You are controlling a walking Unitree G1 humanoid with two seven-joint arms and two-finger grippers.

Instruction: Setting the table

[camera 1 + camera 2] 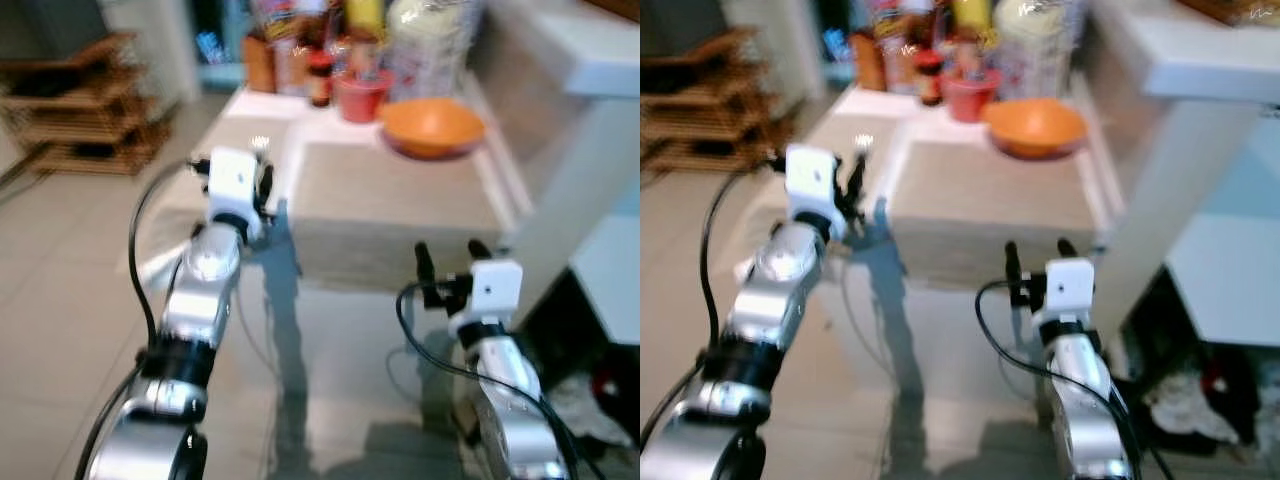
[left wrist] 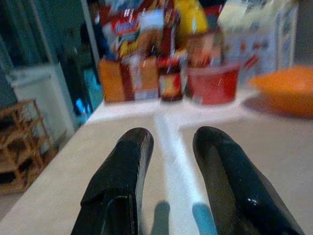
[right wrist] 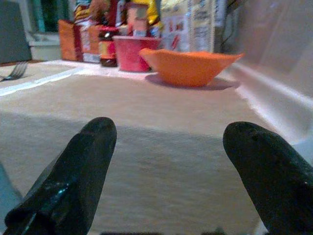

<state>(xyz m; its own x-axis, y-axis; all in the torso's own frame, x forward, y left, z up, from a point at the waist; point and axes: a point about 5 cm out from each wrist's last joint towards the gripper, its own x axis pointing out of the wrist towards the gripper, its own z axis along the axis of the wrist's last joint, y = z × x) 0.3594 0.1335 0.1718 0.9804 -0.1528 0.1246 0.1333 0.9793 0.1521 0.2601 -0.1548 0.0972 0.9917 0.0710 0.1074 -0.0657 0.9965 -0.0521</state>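
Observation:
A table (image 1: 497, 175) with beige placemats (image 1: 390, 200) stands in front of me. An orange bowl (image 1: 432, 127) rests on the far part of the right placemat, next to a red cup (image 1: 360, 97). A fork (image 3: 14, 72) lies on the left placemat. My left gripper (image 2: 171, 139) is raised over the table's near left part, open with a narrow gap and nothing in it. My right gripper (image 1: 450, 250) is at the table's near edge, open wide and empty, pointing toward the bowl (image 3: 188, 66).
Jars (image 1: 320, 80), boxes and bags (image 2: 132, 44) crowd the table's far end. A wooden rack (image 1: 85, 110) stands on the tiled floor at the far left. A white counter (image 1: 600, 60) rises close on the right, with clutter (image 1: 600, 390) under it.

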